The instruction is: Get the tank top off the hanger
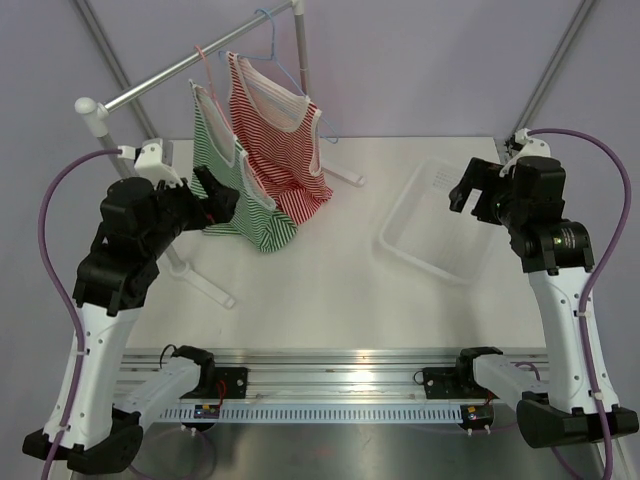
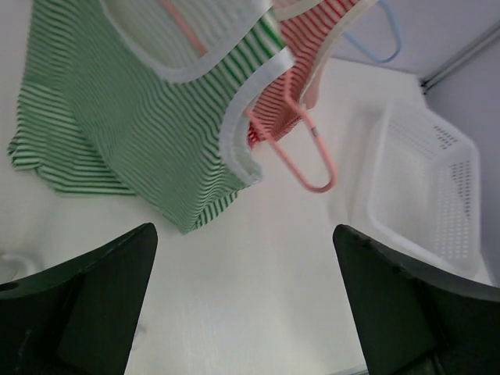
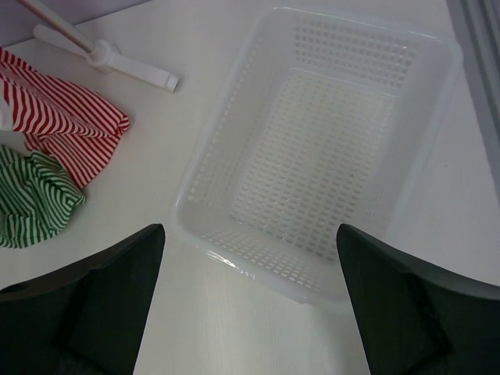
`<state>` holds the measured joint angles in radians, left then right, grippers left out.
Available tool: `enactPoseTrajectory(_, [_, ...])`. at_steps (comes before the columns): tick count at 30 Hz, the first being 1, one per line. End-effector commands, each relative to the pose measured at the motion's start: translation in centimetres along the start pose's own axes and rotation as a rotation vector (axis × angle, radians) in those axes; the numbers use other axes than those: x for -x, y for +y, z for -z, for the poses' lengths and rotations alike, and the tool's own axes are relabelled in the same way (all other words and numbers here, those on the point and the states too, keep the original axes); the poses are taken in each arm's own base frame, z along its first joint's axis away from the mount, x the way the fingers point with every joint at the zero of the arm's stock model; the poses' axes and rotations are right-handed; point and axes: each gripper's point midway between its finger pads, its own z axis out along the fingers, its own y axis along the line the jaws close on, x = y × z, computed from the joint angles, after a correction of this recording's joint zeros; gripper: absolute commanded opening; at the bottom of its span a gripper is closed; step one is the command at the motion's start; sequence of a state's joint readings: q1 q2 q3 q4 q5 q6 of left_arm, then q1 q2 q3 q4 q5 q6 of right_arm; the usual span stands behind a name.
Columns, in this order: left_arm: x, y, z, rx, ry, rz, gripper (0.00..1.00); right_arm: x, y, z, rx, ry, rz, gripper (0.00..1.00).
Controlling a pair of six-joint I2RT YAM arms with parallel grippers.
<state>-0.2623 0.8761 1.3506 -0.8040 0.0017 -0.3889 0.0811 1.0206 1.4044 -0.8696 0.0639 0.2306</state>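
A green-striped tank top [image 1: 232,170] hangs on a pink hanger [image 1: 204,62] from the rail, its hem resting on the table. A red-striped tank top [image 1: 278,130] hangs behind it on a blue hanger [image 1: 268,35]. My left gripper [image 1: 218,198] is open and empty, just left of the green top's lower part. In the left wrist view the green top [image 2: 148,117], the pink hanger's end [image 2: 305,152] and the red top [image 2: 301,70] show above the open fingers. My right gripper [image 1: 462,192] is open and empty, above the basket's right side.
A white perforated plastic basket [image 1: 440,222] lies on the table at the right; it fills the right wrist view [image 3: 328,148]. The clothes rail [image 1: 170,78] stands on white feet [image 1: 205,285] that run across the table's left and back.
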Motion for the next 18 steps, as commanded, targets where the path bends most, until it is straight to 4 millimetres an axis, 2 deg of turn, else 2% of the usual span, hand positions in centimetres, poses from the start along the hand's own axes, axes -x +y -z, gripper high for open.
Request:
enactPoseTrajectory(1, [5.7,-4.9,0.3,-0.204,-0.151,0.025,0.99,2.7,3.4,1.0,0.160,-0.067,-0.025,1.00])
enactPoseTrajectory(2, [6.6,-5.4,0.2,-0.215,-0.166,0.038,0.99,2.9,3.7,1.0,0.177,-0.069,-0.026,0.99])
enactPoseTrajectory(4, [7.5,-5.8,-1.8,-0.209,-0.159,0.051,0.99,3.0,3.9,1.2,0.186,-0.074,-0.029,0.99])
enactPoseTrajectory(5, [9.2,-6.5,-1.5,-0.221,-0.190,0.051,0.99,3.1,4.1,1.4,0.197,-0.077,-0.029,0.99])
enactPoseTrajectory(6, [9.1,-6.4,-3.7,-0.205,-0.155,0.053,0.99,3.1,4.2,1.5,0.201,-0.076,-0.029,0.99])
enactPoseTrajectory(8, [10.0,-6.2,-4.8,-0.168,-0.151,0.058,0.99,3.2,4.4,1.9,0.216,-0.082,-0.033,1.00])
enactPoseTrajectory(9, [10.7,-6.2,-6.2,-0.147,-0.145,0.057,0.99,3.2,4.5,2.0,0.223,-0.083,-0.032,0.99])
enactPoseTrajectory(11, [11.3,-5.1,-7.4,-0.072,-0.142,0.049,0.99,3.0,4.7,2.3,0.238,-0.084,-0.035,0.99])
enactPoseTrajectory(12, [12.7,-4.9,-7.3,-0.043,-0.176,0.045,0.98,2.9,4.8,2.4,0.242,-0.084,-0.040,0.99])
enactPoseTrajectory(13, [12.3,-3.6,-8.9,0.032,-0.159,0.033,0.98,2.9,4.8,2.5,0.247,-0.085,-0.041,1.00])
enactPoseTrajectory(15, [12.8,-3.5,-9.6,0.062,-0.163,0.015,0.93,2.3,5.0,2.4,0.260,-0.067,-0.047,1.00])
enactPoseTrajectory(16, [12.4,-2.7,-11.1,0.105,-0.149,-0.002,0.89,2.2,5.2,2.4,0.271,-0.060,-0.048,1.00])
enactPoseTrajectory(17, [12.2,-2.7,-11.5,0.119,-0.143,-0.013,0.79,2.1,5.3,2.4,0.275,-0.055,-0.048,0.99])
enactPoseTrajectory(18, [11.8,-2.3,-12.0,0.150,-0.126,-0.018,0.74,2.0,5.3,2.3,0.278,-0.051,-0.053,0.99])
